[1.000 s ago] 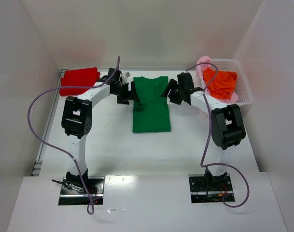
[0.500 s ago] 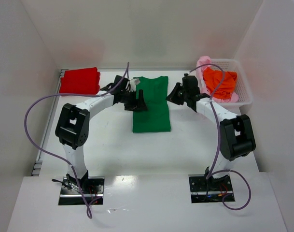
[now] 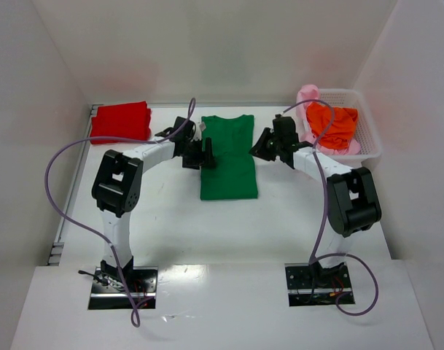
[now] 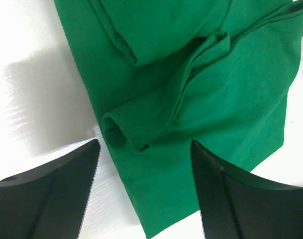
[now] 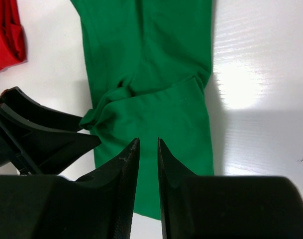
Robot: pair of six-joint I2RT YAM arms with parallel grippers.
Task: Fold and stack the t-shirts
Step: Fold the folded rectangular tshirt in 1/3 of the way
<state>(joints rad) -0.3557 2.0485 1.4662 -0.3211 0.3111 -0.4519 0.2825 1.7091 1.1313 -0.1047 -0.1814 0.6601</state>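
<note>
Green t-shirt (image 3: 229,164) lies flat in the middle of the table (image 3: 170,219), neck end toward the far wall, sides folded in so it makes a long narrow strip, and I have both arms reaching in at its far half. Left gripper (image 4: 144,145) sits at the shirt's left edge, jaws spread wide and gripping nothing. On the left wrist view a rolled lip of folded cloth lies right between the two fingers (image 4: 51,194), one finger over bare table and the other over green. Right gripper (image 5: 148,142) is at the shirt's right edge, jaws drawn almost together with only a thin slit left. On the right wrist view its tips hang over the green cloth beside a tucked fold, and I cannot tell whether they touch or pinch it. The two grippers face each other across the strip. Red t-shirt (image 3: 121,121) sits folded in the far left corner, well apart from both. Orange t-shirt (image 3: 331,124) is heaped in the white mesh basket (image 3: 369,138) at far right, the pale pink t-shirt (image 3: 307,95) spilling over its rim near my right arm.
</note>
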